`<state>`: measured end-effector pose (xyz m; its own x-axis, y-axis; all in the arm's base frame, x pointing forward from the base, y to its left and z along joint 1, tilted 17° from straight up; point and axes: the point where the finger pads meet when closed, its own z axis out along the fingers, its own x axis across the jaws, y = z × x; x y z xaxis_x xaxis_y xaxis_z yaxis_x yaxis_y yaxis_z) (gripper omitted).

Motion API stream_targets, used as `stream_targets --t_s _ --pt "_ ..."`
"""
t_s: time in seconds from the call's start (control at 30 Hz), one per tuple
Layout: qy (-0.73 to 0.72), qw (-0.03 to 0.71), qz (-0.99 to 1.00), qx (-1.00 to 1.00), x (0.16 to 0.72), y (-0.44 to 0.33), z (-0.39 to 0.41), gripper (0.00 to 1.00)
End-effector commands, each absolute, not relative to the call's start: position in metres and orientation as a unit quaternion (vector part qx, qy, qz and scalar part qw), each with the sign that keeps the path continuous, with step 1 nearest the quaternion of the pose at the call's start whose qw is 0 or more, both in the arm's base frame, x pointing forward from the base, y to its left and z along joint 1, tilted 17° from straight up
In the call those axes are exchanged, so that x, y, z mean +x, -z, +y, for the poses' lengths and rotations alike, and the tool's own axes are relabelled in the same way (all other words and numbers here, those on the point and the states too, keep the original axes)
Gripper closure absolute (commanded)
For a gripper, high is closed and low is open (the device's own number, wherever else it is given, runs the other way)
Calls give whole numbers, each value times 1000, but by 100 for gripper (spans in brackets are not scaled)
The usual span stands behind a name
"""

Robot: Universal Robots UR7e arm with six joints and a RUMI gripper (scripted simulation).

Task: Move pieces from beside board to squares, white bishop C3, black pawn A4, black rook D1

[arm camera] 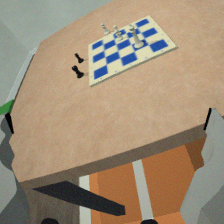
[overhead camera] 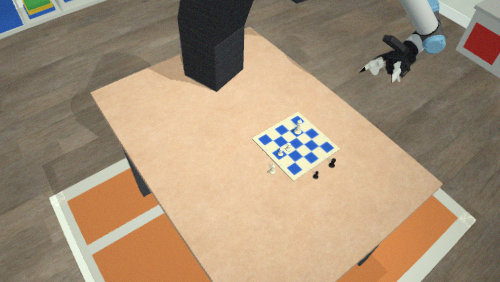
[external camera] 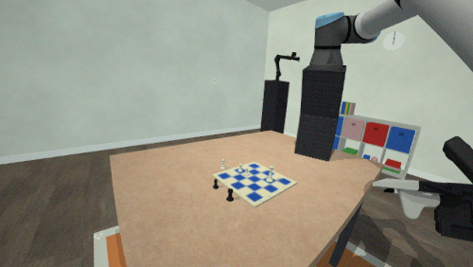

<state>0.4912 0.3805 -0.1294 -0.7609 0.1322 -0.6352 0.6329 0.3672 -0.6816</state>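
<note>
The blue and cream chessboard (overhead camera: pixel 296 145) lies on the tan table, right of centre. The white bishop (overhead camera: pixel 272 169) stands on the table just off the board's near-left side. The small black pawn (overhead camera: pixel 315 174) and the larger black rook (overhead camera: pixel 332 162) stand off the board's near-right side. All three are upright. Three white pieces (overhead camera: pixel 288 147) stand on the board. My gripper (overhead camera: pixel 384 70) is open and empty. It hangs in the air beyond the table's right edge, far from the board. In the wrist view the board (arm camera: pixel 131 47), pawn (arm camera: pixel 77 57) and rook (arm camera: pixel 77 72) lie far ahead.
The arm's dark pedestal (overhead camera: pixel 212 42) stands at the table's back edge. A shelf with coloured bins (external camera: pixel 376 139) stands behind the table. Orange floor mats (overhead camera: pixel 125 235) lie under the table.
</note>
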Motion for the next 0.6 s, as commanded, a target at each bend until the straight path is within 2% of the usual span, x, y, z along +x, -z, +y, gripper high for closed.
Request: stream_targets --t_s 0.0,0.57 --pt "550 200 791 178 499 156 345 0" --pt "605 120 783 87 502 194 292 0"
